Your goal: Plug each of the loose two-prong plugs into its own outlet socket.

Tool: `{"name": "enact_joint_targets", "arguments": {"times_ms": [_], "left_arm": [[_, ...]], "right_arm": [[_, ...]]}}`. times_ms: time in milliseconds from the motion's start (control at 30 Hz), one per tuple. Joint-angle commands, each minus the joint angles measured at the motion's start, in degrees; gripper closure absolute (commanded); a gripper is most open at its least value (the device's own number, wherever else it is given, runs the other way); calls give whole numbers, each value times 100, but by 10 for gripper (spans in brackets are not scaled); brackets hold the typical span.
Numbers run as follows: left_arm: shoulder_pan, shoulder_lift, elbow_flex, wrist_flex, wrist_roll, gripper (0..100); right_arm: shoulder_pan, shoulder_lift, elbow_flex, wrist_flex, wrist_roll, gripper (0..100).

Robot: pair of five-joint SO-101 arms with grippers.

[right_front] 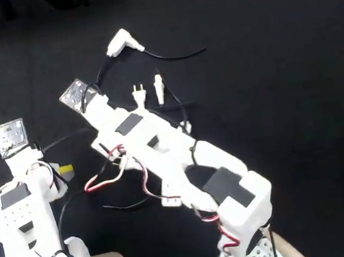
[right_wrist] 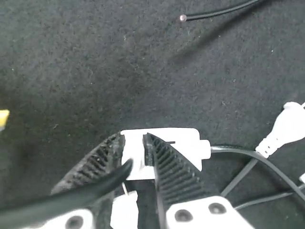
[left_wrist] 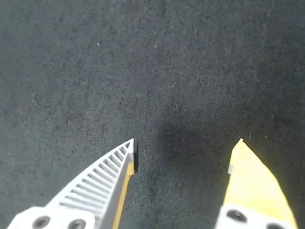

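Left gripper [left_wrist: 186,143]: released, jaws spread wide over the bare black cloth [left_wrist: 143,71], nothing between them; in the high view its arm [right_front: 21,211] stands at 8 o'clock of the table.

Right gripper [right_wrist: 134,138]: set at one end of a white outlet socket [right_wrist: 181,143], which lies flat on the cloth with a black cord leaving its other end; this claw is clenched, but I cannot tell whether it is grasping anything.

A white plug [right_wrist: 284,128] lies near the socket's corded end, apart from it, plugged into nothing.

From overhead I see the right arm [right_front: 162,149] extending from 5 o'clock toward 10 o'clock; a short plug [right_front: 139,95] and a slim plug [right_front: 159,87] lie side by side just beyond it at 11 o'clock, neither in a socket; a white corded connector [right_front: 124,43] lies farther out at 11 o'clock, well apart from both.
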Motion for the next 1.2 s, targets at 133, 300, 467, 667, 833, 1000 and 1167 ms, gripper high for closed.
{"name": "enact_joint_targets", "arguments": {"times_ms": [133,300,467,667,833,1000,1167], "left_arm": [[-57,-114,-48,-97,53,686],[-57,-105,-48,-97,53,686],[-66,-105,-48,-97,53,686],[-66,-88,-48,-97,53,686],[-66,-88,-48,-97,53,686],[-66,-88,-40,-97,53,686],[-66,-88,-40,-97,44,686]], "right_arm": [[9,101,488,-563,334,987],[202,-171,470,-765,325,987],[809,-321,84,-1152,299,987],[1222,-365,75,-1952,299,987],[1363,-365,57,-1987,308,987],[1442,-321,4,-2505,290,987],[1670,-154,-4,-3622,290,986]]}}
